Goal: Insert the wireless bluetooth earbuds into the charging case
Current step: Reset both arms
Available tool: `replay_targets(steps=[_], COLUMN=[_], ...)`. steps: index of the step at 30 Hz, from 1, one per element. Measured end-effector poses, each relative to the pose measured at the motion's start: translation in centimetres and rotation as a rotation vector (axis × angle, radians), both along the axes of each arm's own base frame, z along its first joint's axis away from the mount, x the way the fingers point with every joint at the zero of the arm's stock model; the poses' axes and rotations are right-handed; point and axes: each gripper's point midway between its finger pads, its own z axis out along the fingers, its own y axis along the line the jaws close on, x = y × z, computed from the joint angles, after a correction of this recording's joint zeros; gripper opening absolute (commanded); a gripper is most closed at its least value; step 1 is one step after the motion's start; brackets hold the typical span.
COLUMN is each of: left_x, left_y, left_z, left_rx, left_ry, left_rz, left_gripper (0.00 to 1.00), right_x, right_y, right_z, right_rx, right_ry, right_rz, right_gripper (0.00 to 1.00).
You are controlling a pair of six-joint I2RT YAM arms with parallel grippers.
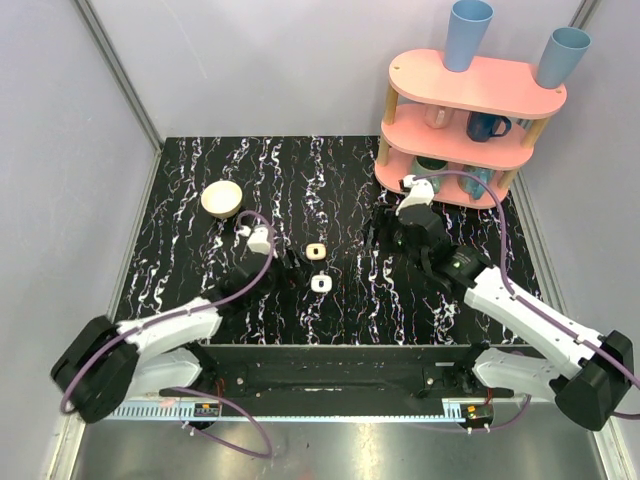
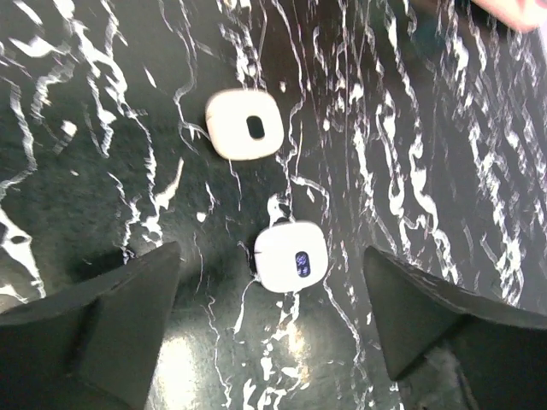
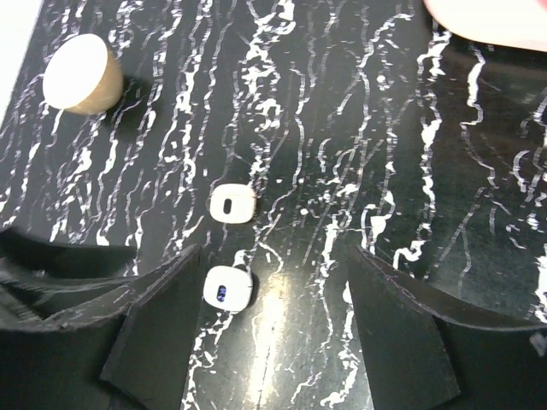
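Observation:
Two small rounded-square charging cases lie mid-table. The cream case [image 1: 315,250] [image 2: 244,125] [image 3: 232,204] has a dark slot in its centre. The white case [image 1: 320,283] [image 2: 291,256] [image 3: 227,287] has a bluish dark centre. No separate earbuds show in any view. My left gripper [image 1: 287,262] [image 2: 272,252] is open, and the white case lies on the table in the gap between its fingers, touching neither. My right gripper [image 1: 383,235] [image 3: 274,248] is open and empty, to the right of both cases.
A cream bowl [image 1: 222,198] [image 3: 81,74] sits at the back left. A pink three-tier shelf [image 1: 470,110] with mugs, and blue cups [image 1: 467,33] on top, stands at the back right, close behind the right arm. Grey walls enclose the black marbled table [image 1: 200,290].

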Motion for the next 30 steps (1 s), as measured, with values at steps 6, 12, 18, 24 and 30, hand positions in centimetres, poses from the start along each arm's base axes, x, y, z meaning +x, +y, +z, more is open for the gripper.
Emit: replay_targets(steps=[6, 12, 18, 24, 30], left_x=[1.5, 2.0, 3.2, 4.6, 5.0], left_y=[3.0, 5.3, 6.9, 8.3, 8.9], left_z=[6.6, 12.9, 15.6, 15.1, 14.9], left_rx=[0.088, 0.136, 0.196, 0.311, 0.348], left_ry=[-0.198, -0.391, -0.456, -0.435, -0.431], left_rz=[0.081, 0.131, 0.219, 0.306, 0.338], left_gripper=[0.99, 0.99, 0.99, 0.99, 0.99], right_x=[2.8, 6.2, 6.4, 6.5, 6.8], right_y=[-4.9, -14.6, -19.5, -21.1, -23.1], right_z=[-1.2, -5.4, -10.6, -11.8, -11.0], right_rx=[-0.034, -0.045, -0.078, -0.148, -0.238], right_ry=[0.016, 0.133, 0.225, 0.145, 0.051], right_rz=[-0.138, -0.388, -0.516, -0.558, -0.610], right_gripper=[1.00, 1.00, 1.00, 1.00, 1.00])
